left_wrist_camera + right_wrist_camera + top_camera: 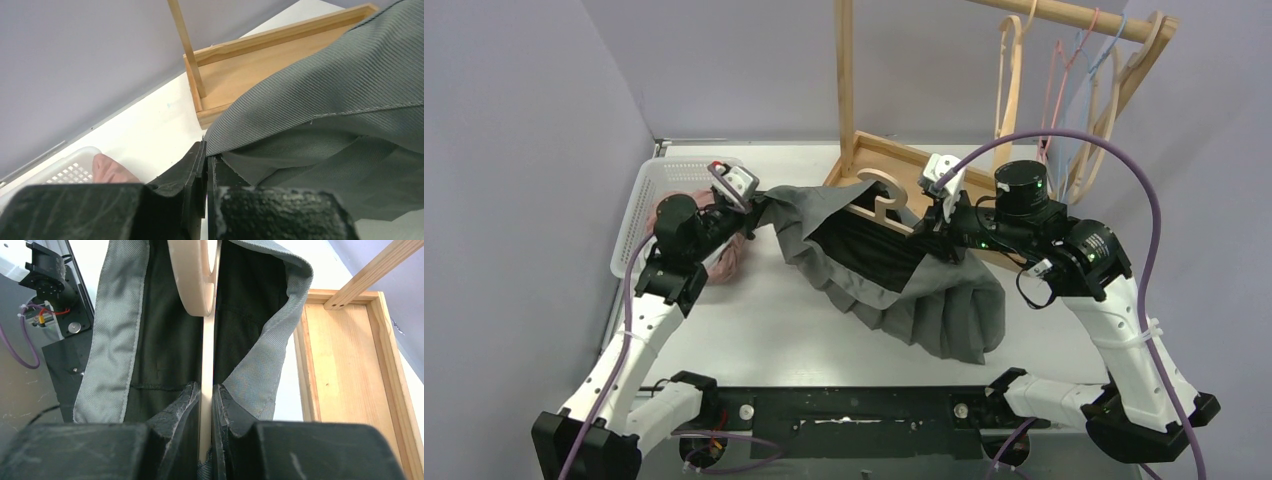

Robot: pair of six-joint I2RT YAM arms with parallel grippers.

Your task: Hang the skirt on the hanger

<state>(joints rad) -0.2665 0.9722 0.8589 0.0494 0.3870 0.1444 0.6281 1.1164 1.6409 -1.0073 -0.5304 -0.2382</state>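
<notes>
Left fingers (pixel 192 170) are pinching shut on one edge of the grey skirt (pixel 954 310), holding it up just beside the white basket (pixel 636 215), which is holding a pink cloth (pixel 724 262). Right fingers (pixel 182 412) are clamping closed on the pale wooden hanger (pixel 886 192), which is sitting inside the skirt's open waist with black lining on both sides of it. The skirt is stretching between the two arms, its lower folds hanging above the white counter (pixel 754 330) in front of the wooden rack (pixel 894 155).
</notes>
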